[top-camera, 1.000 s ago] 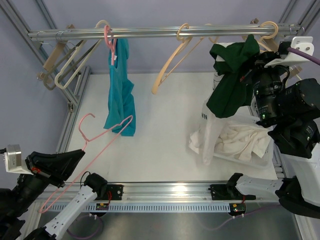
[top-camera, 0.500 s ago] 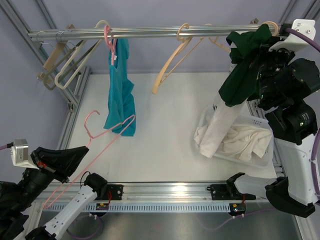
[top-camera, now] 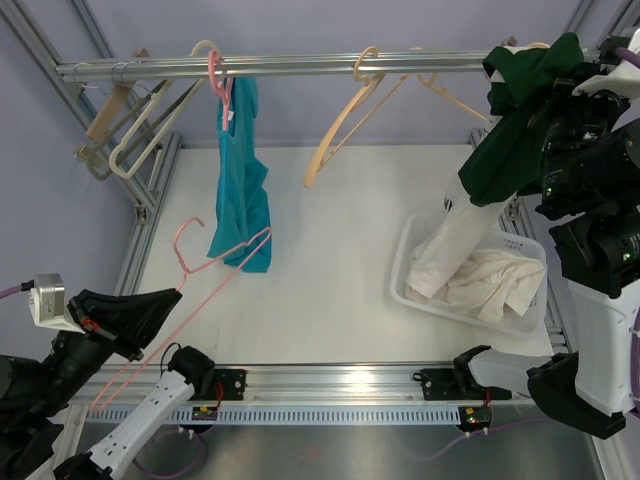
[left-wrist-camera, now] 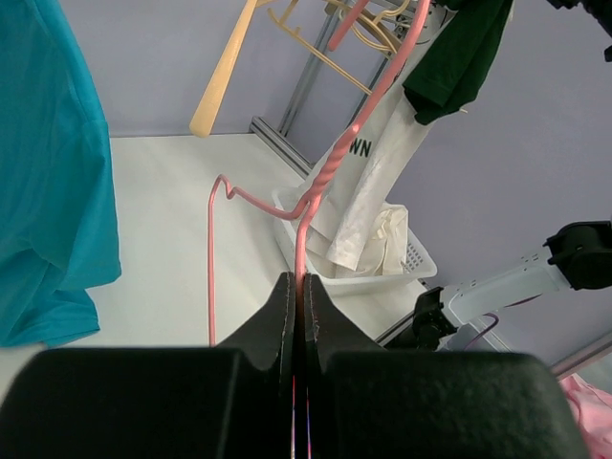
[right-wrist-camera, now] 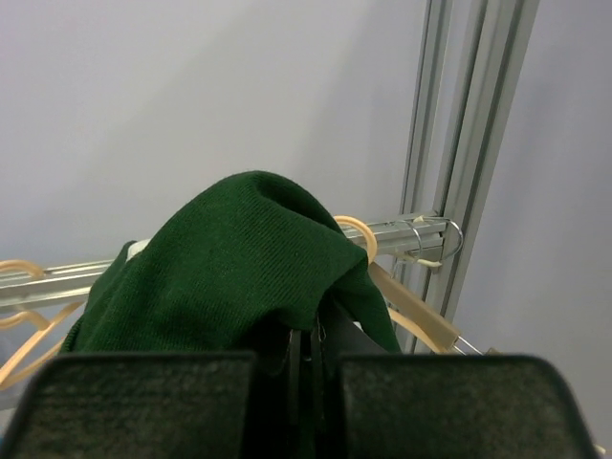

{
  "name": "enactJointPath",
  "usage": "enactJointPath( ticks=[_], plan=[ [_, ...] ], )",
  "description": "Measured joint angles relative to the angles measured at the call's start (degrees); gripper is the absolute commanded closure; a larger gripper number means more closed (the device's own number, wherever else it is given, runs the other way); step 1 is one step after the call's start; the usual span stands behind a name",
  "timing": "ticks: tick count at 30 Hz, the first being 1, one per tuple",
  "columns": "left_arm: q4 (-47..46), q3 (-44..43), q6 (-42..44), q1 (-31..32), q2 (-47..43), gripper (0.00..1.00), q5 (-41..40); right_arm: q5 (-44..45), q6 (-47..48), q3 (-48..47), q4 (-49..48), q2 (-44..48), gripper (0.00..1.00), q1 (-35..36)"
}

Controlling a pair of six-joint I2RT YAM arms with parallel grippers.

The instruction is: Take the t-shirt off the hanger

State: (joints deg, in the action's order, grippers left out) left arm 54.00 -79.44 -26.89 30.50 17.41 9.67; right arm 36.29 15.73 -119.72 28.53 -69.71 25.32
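Note:
My left gripper [top-camera: 160, 305] at the near left is shut on the wire of a bare pink hanger [top-camera: 220, 262], which slants up over the table; the left wrist view shows the wire [left-wrist-camera: 316, 191] pinched between my closed fingertips [left-wrist-camera: 299, 282]. My right gripper [right-wrist-camera: 311, 335] is high at the far right by the rail, shut on a dark green and white t-shirt [top-camera: 510, 150]. The green cloth [right-wrist-camera: 229, 249] drapes over the fingers and hides them. The shirt's white lower part [top-camera: 450, 245] hangs down into the white basket [top-camera: 405, 250].
A teal t-shirt [top-camera: 240, 190] hangs on a pink hanger from the metal rail [top-camera: 300, 66]. Beige hangers [top-camera: 345, 125] hang mid-rail, wooden ones [top-camera: 120, 120] at the left end. White cloth [top-camera: 490, 285] lies in the basket. Frame posts stand at the right.
My right gripper has risen and moved right with the green and white shirt, drawing its white end off the table toward the basket. My left gripper has edged right and up with the pink hanger.

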Motion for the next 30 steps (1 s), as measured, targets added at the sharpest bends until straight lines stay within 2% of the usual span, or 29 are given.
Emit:
enactJointPath(
  ticks=[4,9,14,18,27,28,30],
  plan=[
    [-0.6,1.0,0.0,0.0,0.0,1.0,0.0,0.0,-0.1,2.9,-1.6,2.0,1.0,-0.1],
    [-1.0,2.2,0.0,0.0,0.0,1.0,0.0,-0.2,-4.7,23.1,-5.7,10.6,1.0,-0.2],
    [-1.0,2.3,0.1,0.0,0.0,1.0,0.0,-0.1,-14.4,46.7,-6.8,19.9,1.0,-0.2],
    [-1.0,2.3,0.2,0.0,0.0,1.0,0.0,2.3,-22.7,62.0,-4.9,26.8,1.0,-0.3],
    [-2.8,2.3,0.1,0.0,2.4,1.0,0.0,4.9,-48.3,85.2,1.6,42.0,0.99,-0.3],
    [-3.1,2.3,0.1,0.0,3.1,1.0,0.0,4.7,-51.2,87.4,2.4,42.7,0.98,-0.3],
    [-3.7,2.3,0.1,0.0,4.6,1.0,0.0,4.5,-56.4,90.6,4.0,43.7,0.83,-0.3]
  ],
)
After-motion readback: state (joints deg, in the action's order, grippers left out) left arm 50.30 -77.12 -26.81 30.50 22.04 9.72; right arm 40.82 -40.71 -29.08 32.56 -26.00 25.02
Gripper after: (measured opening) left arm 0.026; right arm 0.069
